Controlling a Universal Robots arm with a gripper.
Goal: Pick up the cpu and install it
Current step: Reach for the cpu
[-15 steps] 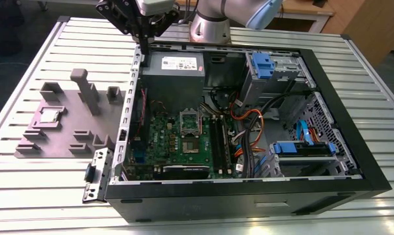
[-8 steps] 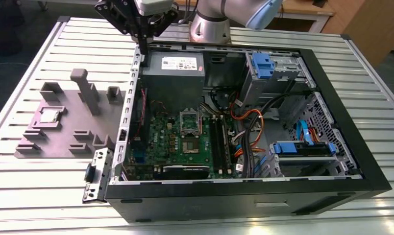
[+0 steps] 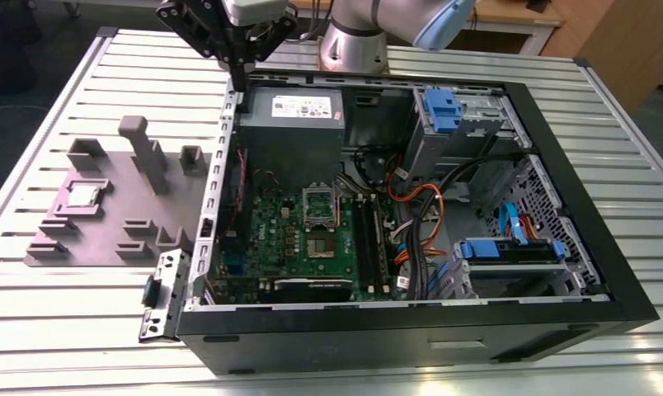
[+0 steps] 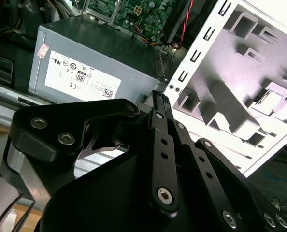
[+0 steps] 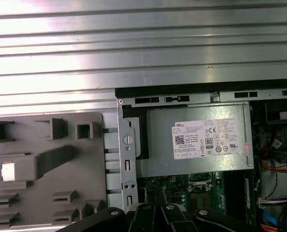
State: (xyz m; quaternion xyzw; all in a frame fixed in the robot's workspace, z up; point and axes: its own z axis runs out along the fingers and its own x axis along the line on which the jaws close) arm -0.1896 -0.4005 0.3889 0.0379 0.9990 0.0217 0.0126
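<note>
Gripper (image 3: 239, 82) hangs at corner of power supply (image 3: 293, 107), fingers pressed together, apparently empty; cpu (image 3: 84, 195) sits in grey fixture tray (image 3: 101, 243), well apart

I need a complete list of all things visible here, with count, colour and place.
small square metal cpu: one, silvery-grey, in a recess of the tray.
grey plastic fixture tray: one, grey, on the table, exterior view's left of the case.
open black computer case: one, black, mid-table.
green motherboard: one, green, inside the case.
metal power supply box: one, grey with white label, inside the case.
ribbed metal table: one, silvery, under everything.
black end effector: one, black, shut and empty, over the case's rim.
</note>
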